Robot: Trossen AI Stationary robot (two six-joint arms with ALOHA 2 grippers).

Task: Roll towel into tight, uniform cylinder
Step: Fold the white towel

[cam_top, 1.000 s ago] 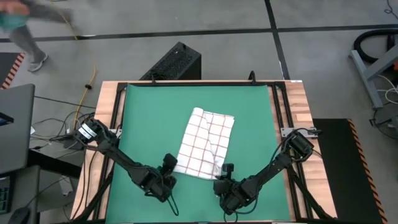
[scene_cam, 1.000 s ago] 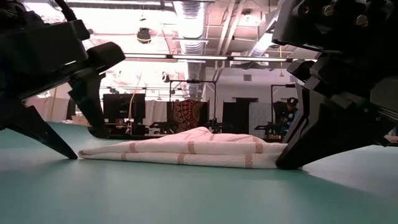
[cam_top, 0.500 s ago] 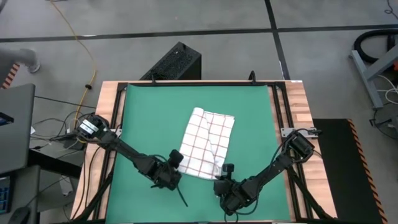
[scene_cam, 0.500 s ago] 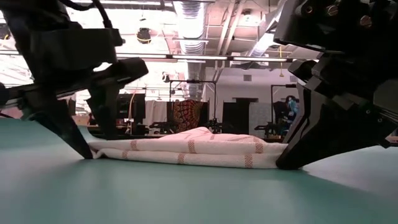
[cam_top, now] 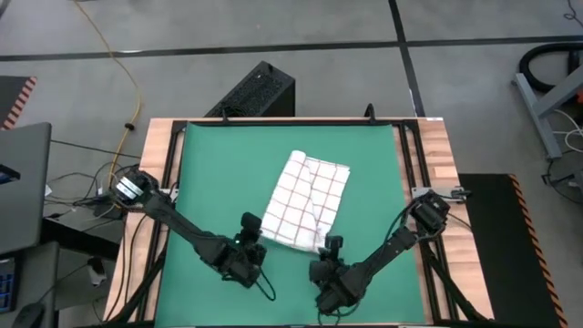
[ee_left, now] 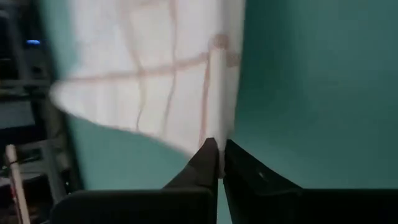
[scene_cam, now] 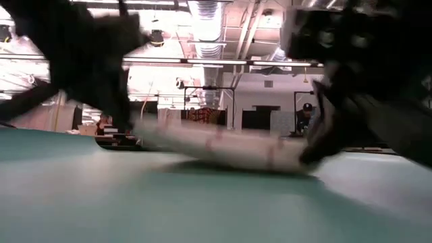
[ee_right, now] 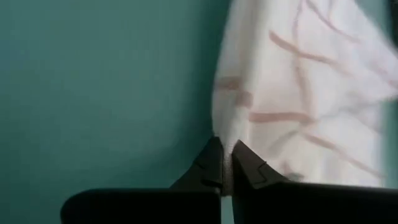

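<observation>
With both near corners of the towel pinched, I'm at the start of the roll: nothing is curled over yet, so I judge the task barely begun. My left pincer is clenched on the near-left corner; the left wrist view shows my fingers closed with cloth running straight into the tips. My right pincer is likewise clamped on the near-right corner, cloth caught between its closed fingers.

The towel lies folded into a long strip near the middle of the green mat, angled, far end toward the back-right. In the low view its near edge looks lifted off the mat, though that picture is smeared and I can't tell by how much.

To do this step well, I think:
- keep both pincers level and moving together, so the edge turns over straight and the roll doesn't come out cone-shaped;
- keep the cloth taut between the two grips, no sag in the middle;
- make the first turn small and low, since a loose core gives a fat, slack cylinder;
- roll along the strip's own slanted axis, not square to the bench.

Containers: none in view, nothing to report inside any.
</observation>
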